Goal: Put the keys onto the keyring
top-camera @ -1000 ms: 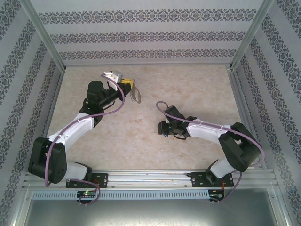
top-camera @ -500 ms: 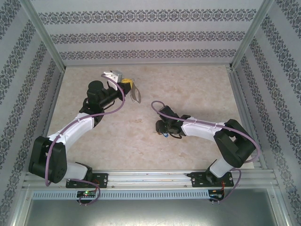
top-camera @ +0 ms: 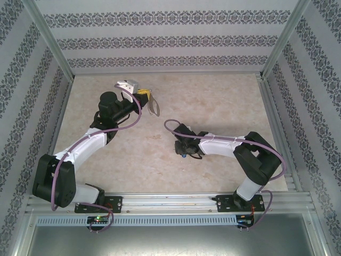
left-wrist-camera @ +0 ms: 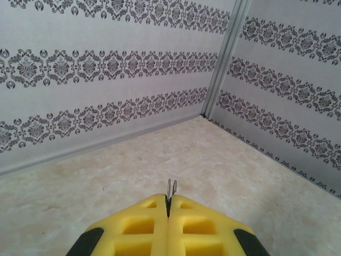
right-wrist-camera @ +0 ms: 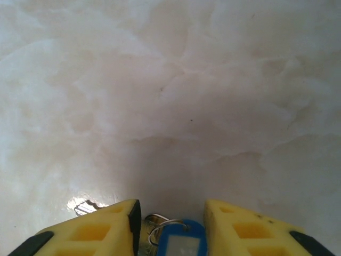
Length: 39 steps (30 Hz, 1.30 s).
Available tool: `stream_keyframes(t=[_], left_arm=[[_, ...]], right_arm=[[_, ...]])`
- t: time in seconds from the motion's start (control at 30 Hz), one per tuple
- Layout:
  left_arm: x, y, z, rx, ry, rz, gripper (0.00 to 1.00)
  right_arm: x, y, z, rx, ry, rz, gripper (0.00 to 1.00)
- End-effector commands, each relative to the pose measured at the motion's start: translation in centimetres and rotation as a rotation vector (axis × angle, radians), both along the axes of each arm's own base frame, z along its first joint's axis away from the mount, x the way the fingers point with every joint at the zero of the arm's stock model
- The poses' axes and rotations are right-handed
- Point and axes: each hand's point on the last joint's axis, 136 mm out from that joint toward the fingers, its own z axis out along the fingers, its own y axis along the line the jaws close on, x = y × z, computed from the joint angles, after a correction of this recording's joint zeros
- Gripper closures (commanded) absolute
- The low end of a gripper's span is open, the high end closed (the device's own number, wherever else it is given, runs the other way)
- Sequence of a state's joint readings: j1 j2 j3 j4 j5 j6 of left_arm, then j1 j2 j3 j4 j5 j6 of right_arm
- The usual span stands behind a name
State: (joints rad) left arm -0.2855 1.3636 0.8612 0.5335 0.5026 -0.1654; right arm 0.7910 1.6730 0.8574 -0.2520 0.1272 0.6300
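The keyring (top-camera: 154, 106), a grey oval metal loop, hangs from my left gripper (top-camera: 144, 96), which is held above the back left of the table and is shut on it. In the left wrist view a thin edge of the keyring (left-wrist-camera: 171, 187) sticks out between the closed yellow fingers of the left gripper (left-wrist-camera: 168, 201). The keys lie on the table mid-centre, seen as a blue tag (right-wrist-camera: 184, 243) with a small wire ring and a silver key tip (right-wrist-camera: 85, 206). My right gripper (right-wrist-camera: 171, 206) is low over them, jaws apart, with the tag between the fingers. From above, the right gripper (top-camera: 181, 148) covers most of the keys (top-camera: 183, 155).
The marbled beige tabletop (top-camera: 224, 101) is walled by patterned panels with metal corner posts (left-wrist-camera: 224, 58). The arms' bases sit on a rail (top-camera: 170, 201) at the near edge. Purple cables loop over both arms.
The right gripper has stayed over the keys and its jaws have narrowed a little around the blue tag. The left arm and keyring have not moved.
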Motion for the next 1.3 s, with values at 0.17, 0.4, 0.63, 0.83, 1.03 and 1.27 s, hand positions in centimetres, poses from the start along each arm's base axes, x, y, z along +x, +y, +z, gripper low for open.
stream_keyframes(t=[0.17,0.4,0.63,0.83,1.03,1.27], left_arm=[[0.4,0.5,1.4,-0.027,-0.065,0.015,1.0],[0.4,0.4,1.6,-0.041,-0.061,0.009,1.0],[0.3,0.4,1.8,-0.049,-0.062,0.007,1.0],[0.2,0.4,1.9,-0.049,-0.062,0.009,1.0],[0.3,0.5,1.9,-0.049,-0.065,0.013,1.0],[0.4,0.3,1.9,-0.054,-0.062,0.003,1.0]], right_arm=[[-0.3,-1.1,0.2,-0.066,-0.022,0.01,0.72],[0.0,-1.0,1.4,-0.05,-0.058,0.024,0.89],[0.4,-0.2,2.0,-0.025,-0.088,0.062,1.0],[-0.1,-0.8,2.4,-0.019,-0.071,0.025,0.78],[-1.9,-1.8,2.0,0.005,-0.016,-0.028,0.7],[-3.2,-2.5,1.2,-0.004,-0.006,0.018,0.66]])
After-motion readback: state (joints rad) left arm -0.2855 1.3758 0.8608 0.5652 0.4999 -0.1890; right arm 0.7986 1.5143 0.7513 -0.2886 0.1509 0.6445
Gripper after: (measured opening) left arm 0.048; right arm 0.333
